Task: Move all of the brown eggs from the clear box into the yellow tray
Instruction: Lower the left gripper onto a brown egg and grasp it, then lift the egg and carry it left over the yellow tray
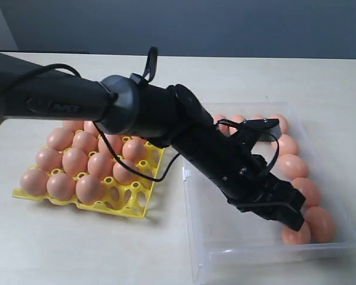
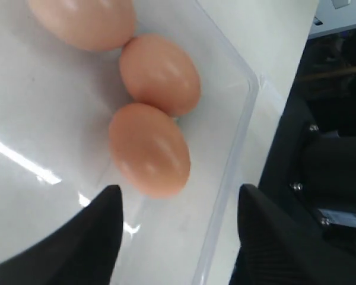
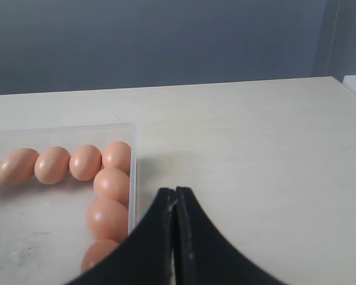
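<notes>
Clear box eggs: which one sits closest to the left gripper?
The end egg of the row along the clear box wall, just ahead of the open left gripper and centred between its fingers. Its neighbours lie farther up the row.

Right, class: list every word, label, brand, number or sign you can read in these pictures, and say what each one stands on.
Nothing can be read for certain.
Faint grey lettering on the left arm's black casing: too blurred to read.
Pale label on dark equipment beyond the table, left wrist view: too small and blurred to read.
Brown eggs, yellow tray, clear box: no text or marks visible.
</notes>
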Robot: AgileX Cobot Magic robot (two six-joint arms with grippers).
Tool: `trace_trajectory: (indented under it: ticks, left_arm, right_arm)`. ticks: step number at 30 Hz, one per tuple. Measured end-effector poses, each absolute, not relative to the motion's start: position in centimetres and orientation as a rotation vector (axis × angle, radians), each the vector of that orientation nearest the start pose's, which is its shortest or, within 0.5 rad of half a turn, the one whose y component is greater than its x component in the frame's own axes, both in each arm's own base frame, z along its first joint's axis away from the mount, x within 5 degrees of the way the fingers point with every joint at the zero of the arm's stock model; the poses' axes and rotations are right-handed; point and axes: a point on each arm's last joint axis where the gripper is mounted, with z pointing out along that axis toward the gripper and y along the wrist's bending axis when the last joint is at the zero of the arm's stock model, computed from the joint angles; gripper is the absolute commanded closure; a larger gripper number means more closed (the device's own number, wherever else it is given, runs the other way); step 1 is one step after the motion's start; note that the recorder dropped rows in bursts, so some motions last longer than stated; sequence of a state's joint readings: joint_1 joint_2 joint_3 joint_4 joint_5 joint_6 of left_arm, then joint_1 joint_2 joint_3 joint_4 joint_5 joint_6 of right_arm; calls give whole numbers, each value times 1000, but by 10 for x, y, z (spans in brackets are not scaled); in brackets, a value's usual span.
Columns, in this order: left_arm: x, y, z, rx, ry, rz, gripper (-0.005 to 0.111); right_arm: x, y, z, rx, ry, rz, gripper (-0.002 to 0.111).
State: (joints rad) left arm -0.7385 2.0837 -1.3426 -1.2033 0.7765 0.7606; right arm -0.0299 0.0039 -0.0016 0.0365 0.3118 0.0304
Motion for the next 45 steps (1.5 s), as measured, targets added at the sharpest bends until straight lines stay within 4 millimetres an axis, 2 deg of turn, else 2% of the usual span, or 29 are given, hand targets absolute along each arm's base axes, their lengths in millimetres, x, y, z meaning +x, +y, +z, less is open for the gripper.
trace_trajectory:
  ticks: [9, 14, 19, 22, 26, 29, 32, 35, 39, 42, 45]
  left_arm:
    - [284, -345, 143, 807, 2598, -1230, 52]
    - [287, -348, 130, 804, 2627, -1218, 52]
    - [281, -353, 128, 851, 2628, -1188, 52]
    - [271, -364, 128, 904, 2615, -1181, 52]
    - [268, -374, 120, 934, 2612, -1163, 52]
    - [268, -379, 117, 924, 2617, -1158, 63]
    - [268, -381, 120, 936, 2616, -1129, 85]
    - [272, -382, 123, 960, 2600, -1104, 106]
    - [286, -370, 133, 988, 2561, -1023, 106]
    - [304, -349, 168, 1055, 2449, -891, 106]
    - [313, -326, 197, 976, 2364, -809, 106]
  right_arm:
    - [54, -1, 185, 77, 1796, 35, 109]
    - [54, -1, 185, 77, 1796, 35, 109]
    - [54, -1, 185, 77, 1796, 35, 109]
    - [54, -1, 185, 77, 1796, 35, 109]
    - [54, -1, 185, 77, 1796, 35, 109]
    - [54, -1, 185, 77, 1796, 35, 109]
    - [54, -1, 185, 77, 1796, 35, 109]
    - [54, -1, 185, 77, 1796, 35, 109]
    - [54, -1, 185, 77, 1796, 35, 109]
    - [54, -1, 185, 77, 1796, 35, 109]
    - [54, -1, 185, 77, 1796, 35, 109]
